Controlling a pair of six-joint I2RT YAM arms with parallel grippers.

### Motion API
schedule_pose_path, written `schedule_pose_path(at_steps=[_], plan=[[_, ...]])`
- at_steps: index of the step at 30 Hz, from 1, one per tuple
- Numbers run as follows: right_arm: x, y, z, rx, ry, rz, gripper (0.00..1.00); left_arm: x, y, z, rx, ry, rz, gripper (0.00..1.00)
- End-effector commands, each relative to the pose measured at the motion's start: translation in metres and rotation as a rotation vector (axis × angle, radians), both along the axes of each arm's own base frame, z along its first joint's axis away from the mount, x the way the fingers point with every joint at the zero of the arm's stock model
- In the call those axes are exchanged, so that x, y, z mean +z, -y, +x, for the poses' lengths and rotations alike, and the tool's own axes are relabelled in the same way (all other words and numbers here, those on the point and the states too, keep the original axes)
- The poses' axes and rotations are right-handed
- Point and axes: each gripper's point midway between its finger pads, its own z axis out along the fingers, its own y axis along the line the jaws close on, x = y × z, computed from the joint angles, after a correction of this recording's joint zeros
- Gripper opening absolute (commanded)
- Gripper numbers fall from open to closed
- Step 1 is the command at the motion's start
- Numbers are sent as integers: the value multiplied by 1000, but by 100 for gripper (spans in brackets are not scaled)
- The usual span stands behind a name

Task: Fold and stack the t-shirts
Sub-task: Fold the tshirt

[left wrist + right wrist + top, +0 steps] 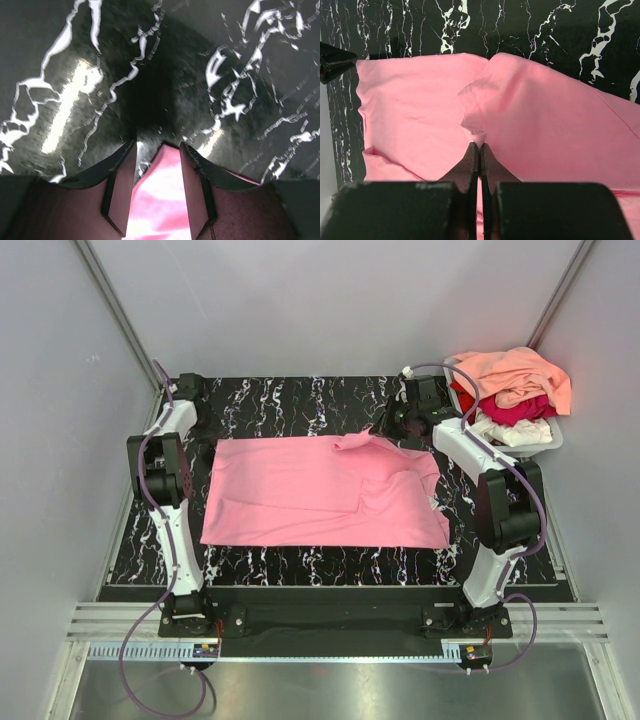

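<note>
A bubblegum pink t-shirt (320,495) lies spread flat on the black marbled table (300,405). My right gripper (380,430) is at its back edge, shut on a small raised pinch of the pink cloth (479,134); the cloth lifts into a fold there. My left gripper (205,447) is low at the shirt's back left corner. Its jaws stand apart, and the pink corner (162,200) lies between the fingers (195,180). More t-shirts are heaped at the back right: peach-orange (515,375) on top, then crimson (515,408), then white (515,430).
The heap sits in a grey plastic tub (556,443) on the table's back right corner. Grey walls close in the left, back and right sides. A metal rail (330,620) runs along the near edge by the arm bases.
</note>
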Motion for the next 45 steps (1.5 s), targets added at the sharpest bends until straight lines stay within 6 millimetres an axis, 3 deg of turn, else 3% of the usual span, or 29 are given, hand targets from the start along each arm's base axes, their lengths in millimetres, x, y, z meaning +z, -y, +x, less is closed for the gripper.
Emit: schedule_pose_path(at_steps=[1, 12, 19, 24, 25, 28, 32, 33, 36, 45], plan=[[23, -2, 4, 10, 76, 6, 0, 7, -1, 11, -21, 30, -7, 45], [15, 4, 4, -11, 69, -25, 0, -7, 19, -5, -2, 50, -125, 48], [12, 6, 4, -19, 69, -32, 0, -6, 24, -11, 7, 60, -149, 41], [8, 7, 8, -28, 66, -41, 0, -5, 27, -8, -16, 67, -161, 5], [7, 8, 9, -28, 68, -54, 0, -1, 28, -6, -19, 69, -165, 0], [13, 23, 17, -63, 84, -100, 0, 16, 29, -3, -36, 100, -165, 0], [35, 38, 21, -99, 114, -84, 0, 48, 31, 0, -72, 162, -156, 0], [48, 41, 20, -104, 142, -80, 0, 53, 31, 0, -80, 173, -153, 0], [60, 47, 11, -107, 168, -99, 0, 71, 31, -1, -108, 206, -141, 0], [60, 64, -17, -141, 156, -138, 0, 86, 35, -15, -148, 230, -142, 0]])
